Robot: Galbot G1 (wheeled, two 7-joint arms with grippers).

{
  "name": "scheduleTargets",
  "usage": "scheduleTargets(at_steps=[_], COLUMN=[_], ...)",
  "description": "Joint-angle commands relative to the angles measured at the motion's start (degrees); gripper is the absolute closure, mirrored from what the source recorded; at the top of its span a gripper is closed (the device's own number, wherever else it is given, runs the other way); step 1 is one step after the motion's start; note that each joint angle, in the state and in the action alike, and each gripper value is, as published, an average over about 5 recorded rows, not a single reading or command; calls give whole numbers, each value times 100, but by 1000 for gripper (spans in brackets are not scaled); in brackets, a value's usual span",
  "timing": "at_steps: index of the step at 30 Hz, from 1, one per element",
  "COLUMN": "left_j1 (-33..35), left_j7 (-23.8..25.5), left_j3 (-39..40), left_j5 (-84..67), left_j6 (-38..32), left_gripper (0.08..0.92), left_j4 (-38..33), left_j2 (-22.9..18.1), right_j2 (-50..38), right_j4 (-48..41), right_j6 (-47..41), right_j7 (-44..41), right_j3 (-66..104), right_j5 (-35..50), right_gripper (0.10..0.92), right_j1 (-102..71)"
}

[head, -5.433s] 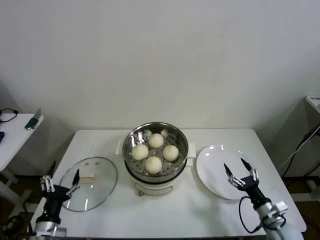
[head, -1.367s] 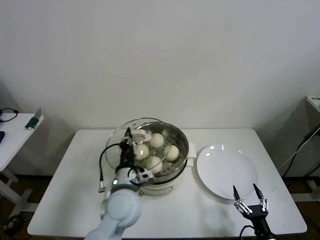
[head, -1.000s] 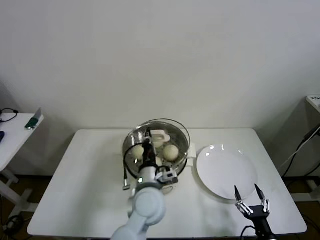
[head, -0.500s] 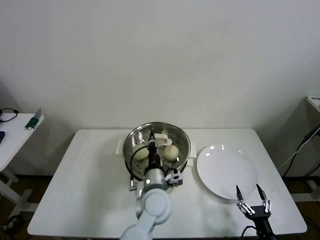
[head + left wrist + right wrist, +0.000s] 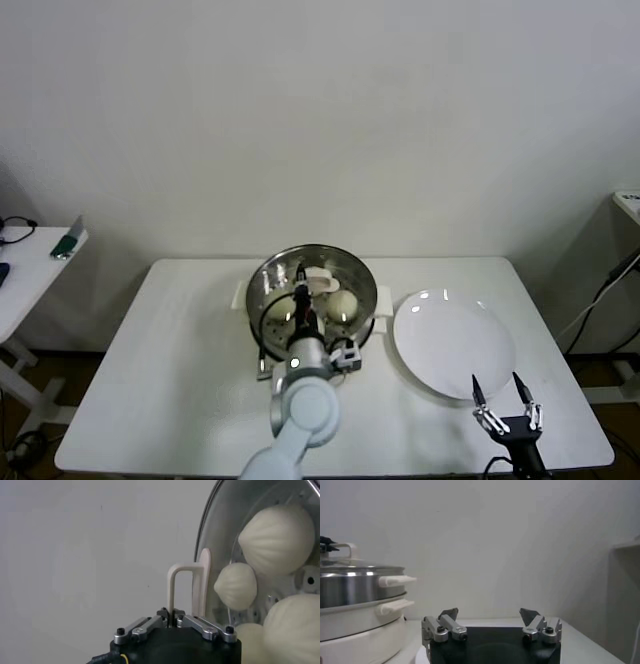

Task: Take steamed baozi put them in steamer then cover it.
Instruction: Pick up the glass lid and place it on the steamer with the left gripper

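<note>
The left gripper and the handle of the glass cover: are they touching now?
Touching. In the left wrist view the left gripper is shut on the cover's cream handle, its fingers pinching the handle's leg, with the cover over the baozi.

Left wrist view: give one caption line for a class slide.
Left gripper shut on the cover handle, baozi visible through the glass.

The round stainless-steel steamer on its white pot base stands at the middle of the white tabletop, toward the back. The cream-white steamed baozi lie inside it, under the round clear glass cover with a cream handle, which sits on top. The left tool is above the steamer, at the handle. The flat round white plate lies just right of the steamer, and the right tool hangs before the plate's front edge
</note>
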Motion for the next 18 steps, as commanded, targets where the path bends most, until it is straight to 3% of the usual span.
scheduleTargets(at_steps=[1,11,18], left_j1=[1,8,82], left_j7=[-111,-98,-18], left_j3=[-27,38,189], left_j5=[17,-197,-603], left_j6=[10,23,59], left_gripper=[855,843,663], left_j4=[64,-84,-612], left_j2=[11,84,447], right_j2=[15,11,-24], right_j4=[0,-15,-45], right_j6=[26,-20,-375], right_j7=[-4,-25,-31], right_j3=[-6,-43,-91], right_j5=[9,3,16], right_gripper=[203,203,203], right_j1=[11,61,104])
